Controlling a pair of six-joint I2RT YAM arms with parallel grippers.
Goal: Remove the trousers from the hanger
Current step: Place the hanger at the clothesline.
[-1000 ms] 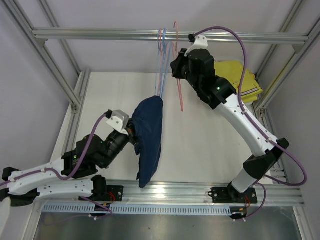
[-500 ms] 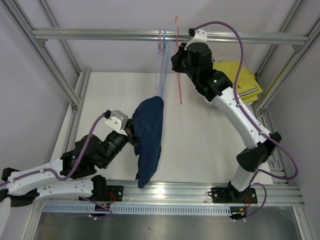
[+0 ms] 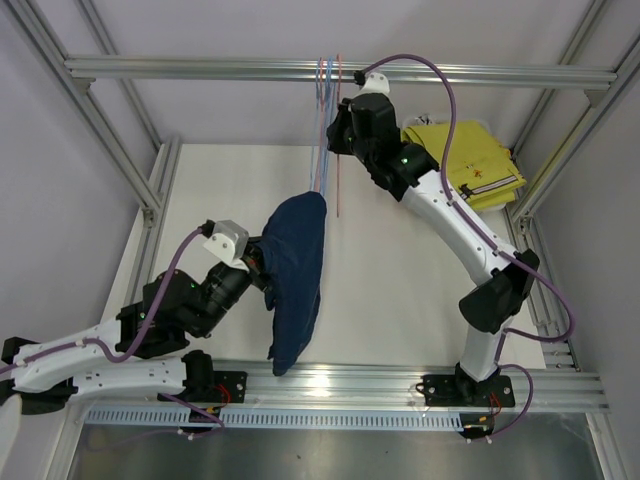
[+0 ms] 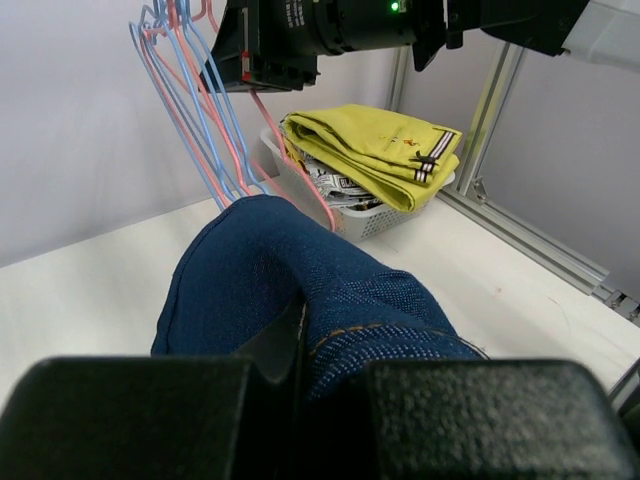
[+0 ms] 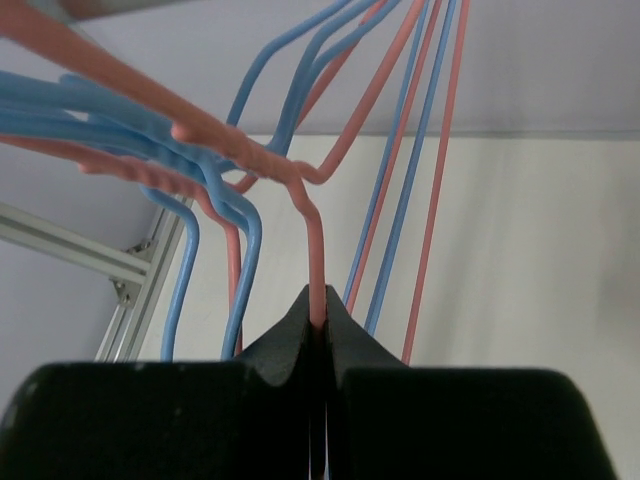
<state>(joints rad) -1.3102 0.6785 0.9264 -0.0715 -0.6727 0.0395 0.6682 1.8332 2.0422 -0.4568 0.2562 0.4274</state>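
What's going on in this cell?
Left claw is clamped on the dark blue trousers, which hang below the bunch of hangers. Right claw pinches a bare pink hanger up by the rail. Yellow trousers lie on top of the basket at the back right.

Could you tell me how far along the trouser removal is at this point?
Done: yellow trousers lie folded atop the basket, a printed pair beneath. In hand: the left gripper clamps the navy trousers; the right gripper pinches a pink hanger. Left: the navy trousers, hanging upright, not yet in the basket, must come free.
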